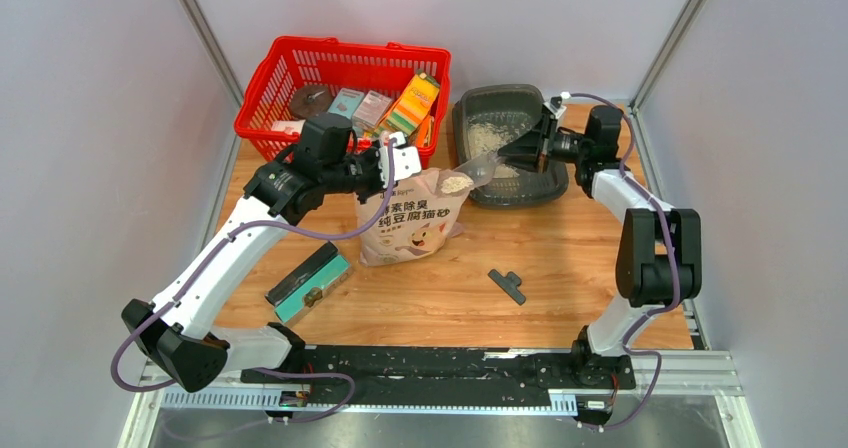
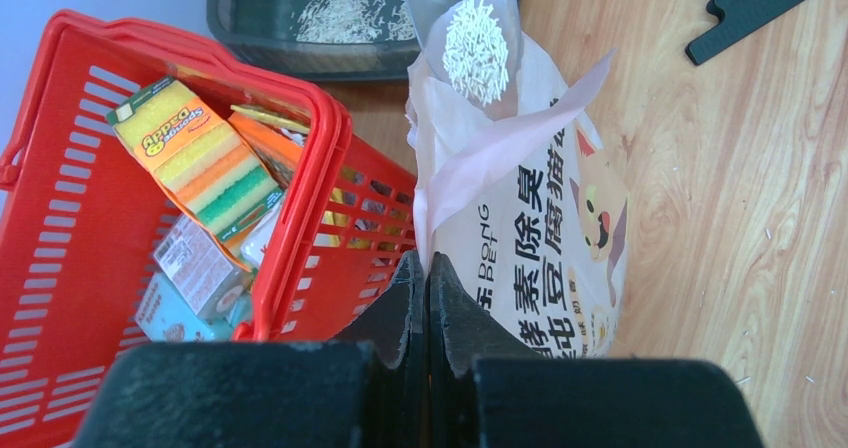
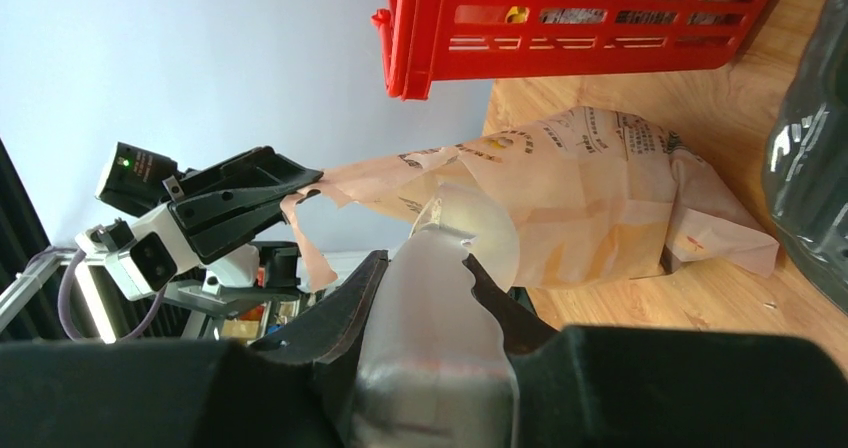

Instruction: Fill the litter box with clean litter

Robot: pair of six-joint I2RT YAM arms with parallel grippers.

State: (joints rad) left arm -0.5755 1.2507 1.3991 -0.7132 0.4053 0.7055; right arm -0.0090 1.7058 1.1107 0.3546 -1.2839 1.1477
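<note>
The dark grey litter box (image 1: 520, 200) sits at the back right with a thin layer of clean litter (image 1: 487, 135) inside. The pinkish-beige litter bag (image 1: 410, 223) stands upright in the middle. My left gripper (image 1: 395, 158) is shut on the bag's torn top edge (image 2: 427, 268). My right gripper (image 1: 532, 140) is shut on the handle of a clear plastic scoop (image 3: 435, 298). The scoop bowl (image 2: 477, 33) holds a heap of pale granules and hangs over the bag's mouth, just short of the litter box (image 2: 300, 18).
A red mesh basket (image 1: 340, 93) full of packages stands at the back left, close behind the bag. A teal-and-black box (image 1: 308, 280) lies front left. A small black plastic piece (image 1: 508, 285) lies front right. Stray granules dot the wood.
</note>
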